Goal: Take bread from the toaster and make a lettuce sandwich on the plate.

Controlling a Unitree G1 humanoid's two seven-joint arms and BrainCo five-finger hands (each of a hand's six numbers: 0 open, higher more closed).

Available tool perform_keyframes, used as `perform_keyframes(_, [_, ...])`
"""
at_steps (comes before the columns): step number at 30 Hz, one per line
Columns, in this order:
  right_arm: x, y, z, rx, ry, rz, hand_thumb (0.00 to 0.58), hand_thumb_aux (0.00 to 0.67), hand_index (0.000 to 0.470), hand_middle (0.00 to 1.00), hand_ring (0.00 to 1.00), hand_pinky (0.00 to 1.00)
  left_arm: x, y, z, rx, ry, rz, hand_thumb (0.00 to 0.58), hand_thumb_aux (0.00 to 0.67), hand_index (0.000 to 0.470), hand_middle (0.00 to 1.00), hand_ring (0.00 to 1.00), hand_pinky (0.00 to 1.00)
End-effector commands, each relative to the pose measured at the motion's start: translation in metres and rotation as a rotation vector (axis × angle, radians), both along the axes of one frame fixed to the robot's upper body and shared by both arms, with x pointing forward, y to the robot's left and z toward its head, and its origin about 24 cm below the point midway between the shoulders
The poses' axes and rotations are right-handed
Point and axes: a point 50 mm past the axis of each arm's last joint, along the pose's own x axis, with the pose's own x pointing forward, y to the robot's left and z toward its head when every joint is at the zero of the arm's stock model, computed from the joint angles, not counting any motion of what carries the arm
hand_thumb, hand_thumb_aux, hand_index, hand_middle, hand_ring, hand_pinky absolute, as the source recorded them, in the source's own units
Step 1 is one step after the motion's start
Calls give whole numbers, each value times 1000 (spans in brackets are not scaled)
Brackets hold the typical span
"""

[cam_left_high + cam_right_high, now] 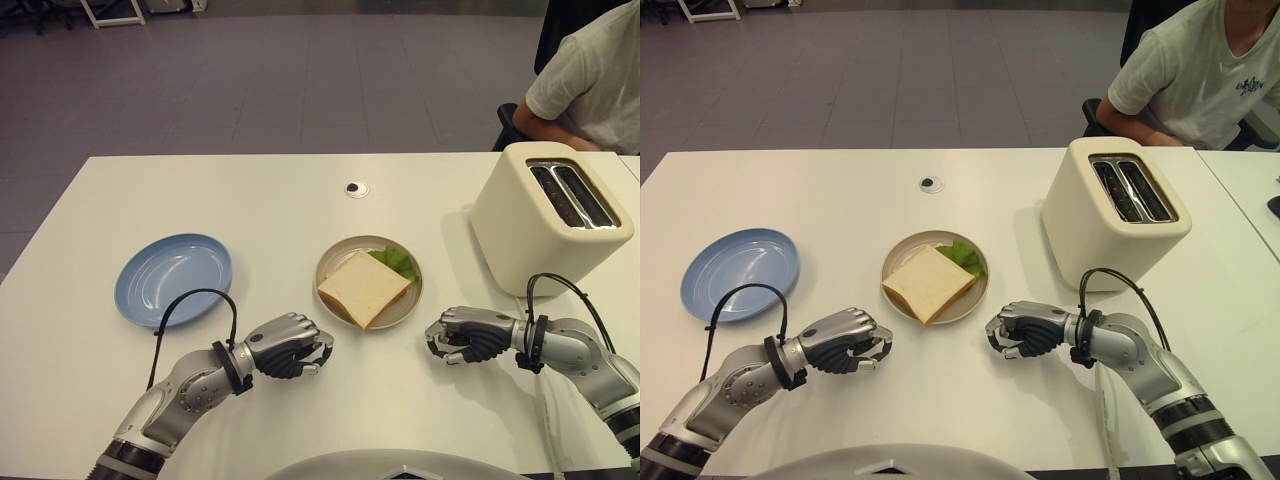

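A slice of bread (362,288) lies on a small beige plate (338,255) at the table's middle, with green lettuce (397,261) sticking out from under its far right corner. The cream toaster (545,220) stands at the right; its two slots look dark and empty. My left hand (288,346) is moving just over the table just in front and left of the plate, fingers curled, holding nothing. My right hand (465,335) is moving in front and right of the plate, below the toaster, also curled and empty.
An empty blue plate (173,277) sits at the left. A small round dark-centred fitting (356,188) is set in the tabletop behind the beige plate. A person in a white shirt (590,70) sits beyond the far right corner.
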Motion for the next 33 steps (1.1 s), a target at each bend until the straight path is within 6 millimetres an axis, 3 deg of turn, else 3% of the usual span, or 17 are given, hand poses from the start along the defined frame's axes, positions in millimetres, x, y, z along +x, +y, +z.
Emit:
perform_keyframes(1, [13, 10, -13, -28, -15, -11, 580, 670, 470, 1000, 1000, 1000, 12, -5, -13, 38, 11, -2, 580, 670, 470, 1000, 1000, 1000])
perform_keyframes(7, [33, 29, -32, -46, -39, -2, 580, 670, 470, 1000, 1000, 1000, 48, -20, -36, 135, -64, 23, 580, 670, 470, 1000, 1000, 1000])
perform_keyframes(16, [80, 41, -27, 11, -140, -104, 580, 670, 470, 1000, 1000, 1000, 91, -27, -38, 90, -133, 70, 580, 670, 470, 1000, 1000, 1000])
perform_keyframes(21, [90, 41, -26, 40, -177, -139, 580, 670, 470, 1000, 1000, 1000, 95, -24, -39, 60, -133, 83, 580, 670, 470, 1000, 1000, 1000])
perform_keyframes(26, [77, 37, -17, 144, -243, -106, 580, 670, 470, 980, 980, 980, 87, -17, -26, -89, -174, 110, 580, 670, 470, 1000, 1000, 1000])
perform_keyframes(27, [73, 34, -12, 175, -263, -108, 578, 631, 442, 976, 976, 976, 82, -14, -21, -136, -181, 117, 580, 670, 470, 1000, 1000, 1000])
perform_keyframes(28, [68, 27, -5, 214, -296, -122, 542, 499, 350, 976, 976, 976, 74, -10, -16, -190, -192, 127, 580, 670, 470, 1000, 1000, 1000])
perform_keyframes(29, [63, 21, 2, 247, -327, -137, 516, 447, 313, 961, 961, 961, 66, -6, -10, -235, -203, 137, 580, 670, 470, 1000, 1000, 1000])
perform_keyframes(30, [57, 13, 11, 291, -356, -158, 297, 202, 142, 902, 902, 902, 56, -2, -2, -292, -210, 150, 334, 234, 164, 1000, 1000, 1000])
perform_keyframes(31, [50, 4, 20, 349, -385, -189, 0, 0, 0, 529, 529, 529, 44, 4, 5, -355, -211, 167, 0, 0, 0, 796, 796, 796])
perform_keyframes(32, [43, -4, 29, 419, -404, -225, 0, 0, 0, 0, 0, 0, 34, 10, 12, -417, -203, 191, 0, 0, 0, 0, 0, 0])
perform_keyframes(33, [38, -12, 35, 500, -410, -278, 0, 0, 0, 0, 0, 0, 25, 17, 16, -476, -194, 224, 0, 0, 0, 0, 0, 0])
